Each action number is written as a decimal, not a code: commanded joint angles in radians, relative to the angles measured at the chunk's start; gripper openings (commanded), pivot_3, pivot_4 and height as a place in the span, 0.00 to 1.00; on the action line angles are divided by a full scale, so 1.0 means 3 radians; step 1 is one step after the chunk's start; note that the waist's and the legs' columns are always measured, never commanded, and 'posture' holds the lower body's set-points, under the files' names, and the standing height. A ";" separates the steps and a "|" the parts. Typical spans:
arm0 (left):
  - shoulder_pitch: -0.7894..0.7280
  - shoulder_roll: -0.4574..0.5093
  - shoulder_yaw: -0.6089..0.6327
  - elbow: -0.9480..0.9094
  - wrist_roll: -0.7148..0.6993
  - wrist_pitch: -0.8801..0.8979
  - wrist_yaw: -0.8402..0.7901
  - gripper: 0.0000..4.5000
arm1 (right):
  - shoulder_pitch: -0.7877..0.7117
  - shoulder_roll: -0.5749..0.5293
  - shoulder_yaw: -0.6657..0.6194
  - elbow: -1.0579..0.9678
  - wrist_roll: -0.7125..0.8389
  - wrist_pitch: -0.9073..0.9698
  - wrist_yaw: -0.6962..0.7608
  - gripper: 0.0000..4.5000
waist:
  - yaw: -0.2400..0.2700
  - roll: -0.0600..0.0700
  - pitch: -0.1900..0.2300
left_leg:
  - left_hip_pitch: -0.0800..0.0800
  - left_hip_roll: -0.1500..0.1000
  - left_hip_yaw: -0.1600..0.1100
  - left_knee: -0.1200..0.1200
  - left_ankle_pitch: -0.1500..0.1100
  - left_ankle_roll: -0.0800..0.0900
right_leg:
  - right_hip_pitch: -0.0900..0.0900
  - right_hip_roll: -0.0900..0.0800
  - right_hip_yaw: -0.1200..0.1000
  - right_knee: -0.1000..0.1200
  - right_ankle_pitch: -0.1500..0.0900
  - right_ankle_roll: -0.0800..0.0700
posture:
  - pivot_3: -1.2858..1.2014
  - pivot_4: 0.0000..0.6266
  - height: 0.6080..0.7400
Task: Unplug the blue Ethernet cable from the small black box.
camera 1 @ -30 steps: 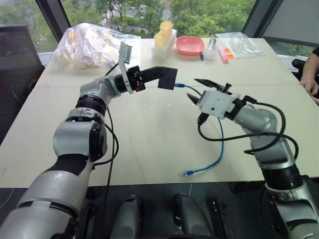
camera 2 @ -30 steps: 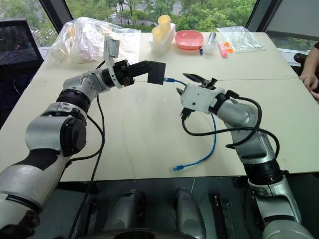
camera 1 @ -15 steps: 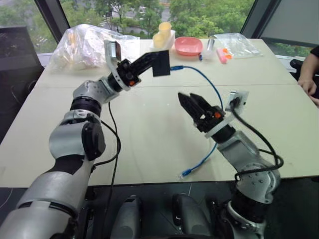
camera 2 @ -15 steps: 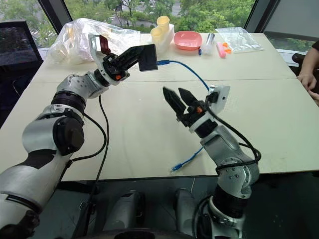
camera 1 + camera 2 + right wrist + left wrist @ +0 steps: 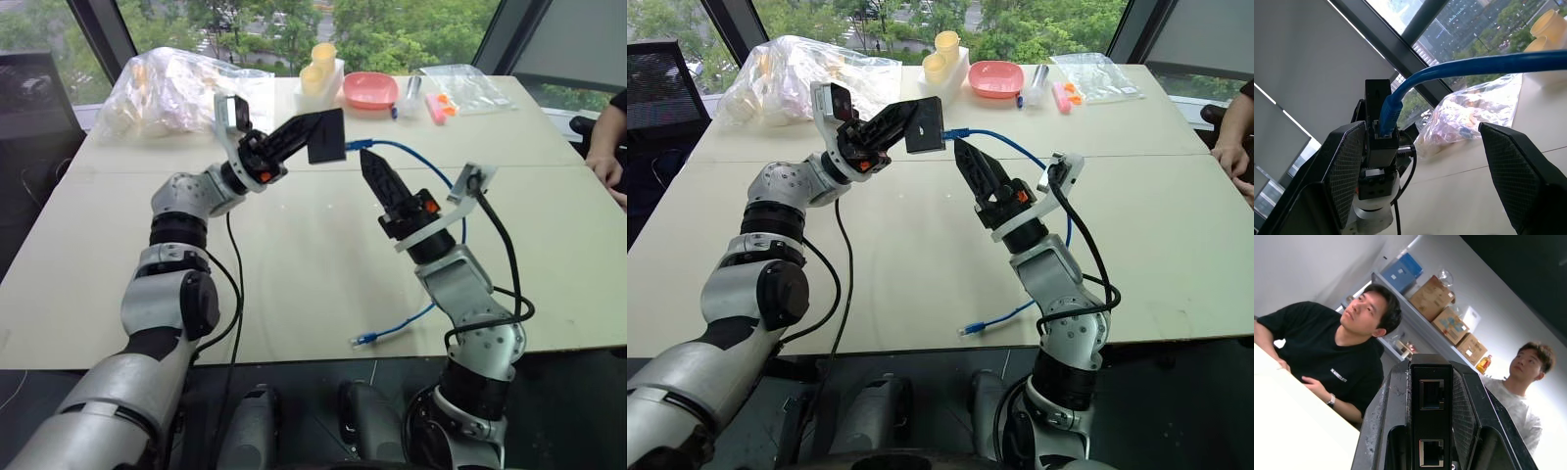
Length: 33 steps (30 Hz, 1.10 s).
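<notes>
The left gripper [image 5: 315, 132] is clenched on the small black box [image 5: 326, 136], held up off the table [image 5: 294, 274]. The blue Ethernet cable [image 5: 416, 162] is plugged into the box's right side and arcs down past the right gripper [image 5: 374, 168], whose fingers stand spread just beside the plug.

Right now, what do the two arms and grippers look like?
Both arms are silver-grey shells with black joint bands and loose black cables. Left gripper and right gripper have tapered black fingers with textured pads, orange accents at the base, and white wrist camera brackets.
</notes>
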 commanded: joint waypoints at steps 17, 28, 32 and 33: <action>0.0141 -0.0062 -0.0134 -0.0425 -0.0259 0.0151 0.0079 0.12 | -0.0086 -0.0115 0.0277 0.0060 0.0134 -0.0296 -0.0027 0.85 | 0.0003 0.0000 0.0000 | 0.0000 0.0000 0.0000 0.0000 0.0000 0.0000 | 0.0000 0.0000 0.0000 -0.0001 0.0000 0.0000 | 0.52 0.24 1.00; 0.0152 -0.0058 -0.0132 -0.0418 -0.0262 0.0140 0.0092 0.12 | -0.0097 -0.0129 0.0352 0.0078 0.0142 -0.0388 -0.0007 0.20 | 0.0002 0.0000 0.0000 | 0.0000 0.0000 0.0000 0.0000 0.0000 0.0000 | 0.0000 0.0001 0.0000 -0.0001 0.0000 0.0000 | 0.52 0.24 1.00; 0.0149 -0.0054 -0.0126 -0.0405 -0.0268 0.0125 0.0103 0.12 | -0.0088 -0.0156 0.0404 0.0100 0.0126 -0.0411 -0.0002 0.03 | 0.0003 0.0000 0.0000 | 0.0000 0.0000 0.0000 0.0000 0.0000 0.0000 | 0.0000 0.0001 0.0000 -0.0001 0.0000 0.0000 | 0.52 0.24 1.00; 0.0149 -0.0052 -0.0124 -0.0404 -0.0271 0.0122 0.0106 0.12 | -0.0083 -0.0167 0.0420 0.0103 0.0110 -0.0413 0.0001 0.03 | 0.0003 0.0000 0.0000 | -0.0001 0.0000 0.0000 0.0000 0.0000 0.0000 | 0.0000 0.0001 0.0000 -0.0001 0.0000 0.0000 | 0.52 0.24 1.00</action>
